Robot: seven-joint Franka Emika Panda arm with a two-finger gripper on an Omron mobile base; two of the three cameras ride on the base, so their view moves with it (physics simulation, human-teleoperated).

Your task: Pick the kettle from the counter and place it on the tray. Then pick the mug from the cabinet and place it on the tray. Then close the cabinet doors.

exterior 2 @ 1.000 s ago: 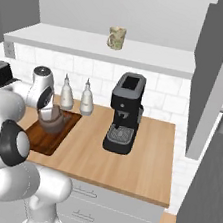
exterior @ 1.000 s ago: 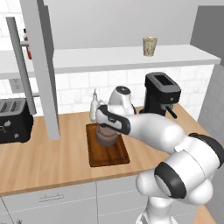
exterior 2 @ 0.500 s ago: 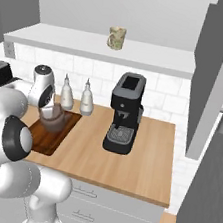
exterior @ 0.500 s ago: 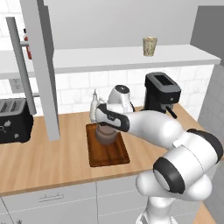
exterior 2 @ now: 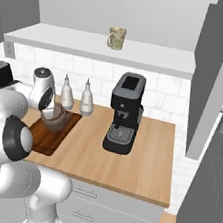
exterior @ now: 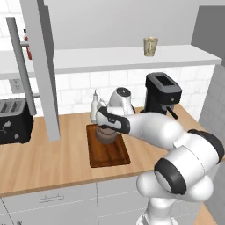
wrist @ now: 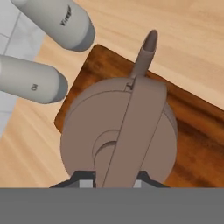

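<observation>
The kettle (wrist: pixel 118 140) sits over the back end of the tray (exterior: pixel 107 151), the end nearest the wall, and the gripper (wrist: pixel 114 177) is clamped on its arched top handle, the two finger tips pressed to either side of the handle in the hand view; whether the kettle's base rests on the board or hangs just above it cannot be told from these pictures; so the first step looks all but done, wanting only the release; the rest is untouched as far as can be seen, since the mug (exterior 2: pixel 116 37) stands on the white shelf of the cabinet (exterior 2: pixel 142 57) well above the surface (exterior 2: pixel 126 161), and the cabinet doors (exterior: pixel 41 66) stand open on both sides; next, by my reckoning, the gripper must let go, rise clear of the handle, and reach up to the shelf; two white bottles (exterior 2: pixel 77 97) stand just behind the tray against the tiled wall, close enough to be knocked as the arm lifts away; a black coffee machine (exterior 2: pixel 123 113) stands to the right of the tray below the mug, and may crowd the way up; a toaster (exterior: pixel 13 121) sits well off to the left; a red jar (exterior: pixel 28 46) shows behind the left door.
</observation>
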